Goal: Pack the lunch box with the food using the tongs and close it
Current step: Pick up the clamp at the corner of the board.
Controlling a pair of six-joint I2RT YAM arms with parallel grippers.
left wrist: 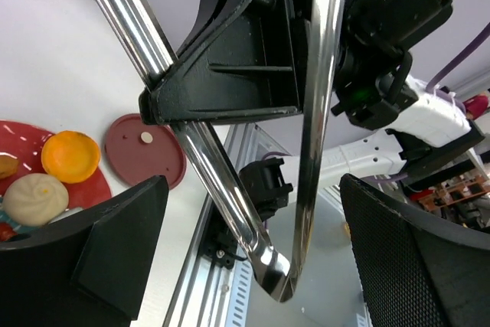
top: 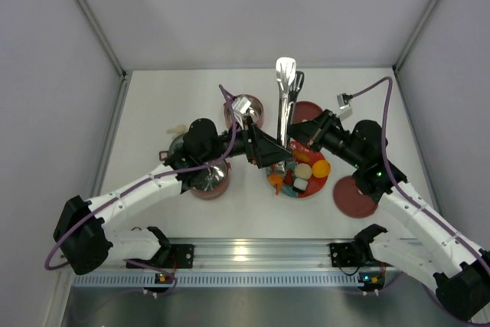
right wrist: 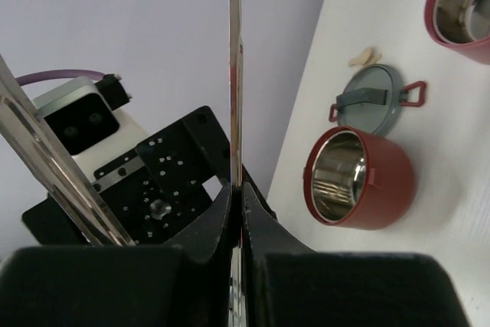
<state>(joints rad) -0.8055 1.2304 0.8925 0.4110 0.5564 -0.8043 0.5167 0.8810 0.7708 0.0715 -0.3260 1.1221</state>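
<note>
The silvery tongs (top: 285, 101) are held off the table, their tips pointing toward the back wall. My right gripper (top: 295, 142) is shut on one thin arm of the tongs (right wrist: 235, 74); the other arm passes free on the left. My left gripper (left wrist: 253, 250) stands open around the joined end of the tongs (left wrist: 277, 272) without touching it. One pink pot (top: 208, 179) sits under my left arm, another pot (top: 245, 109) farther back. The food (top: 304, 171) lies on a red plate (top: 318, 188). An orange piece (left wrist: 70, 155) and a white lump (left wrist: 34, 197) show in the left wrist view.
Two flat maroon lids lie on the table, one lid (top: 356, 195) at the right front and another lid (top: 308, 110) behind the right gripper. A grey round lid (right wrist: 375, 97) with red clasps sits beyond the near pot (right wrist: 360, 178). White walls enclose three sides.
</note>
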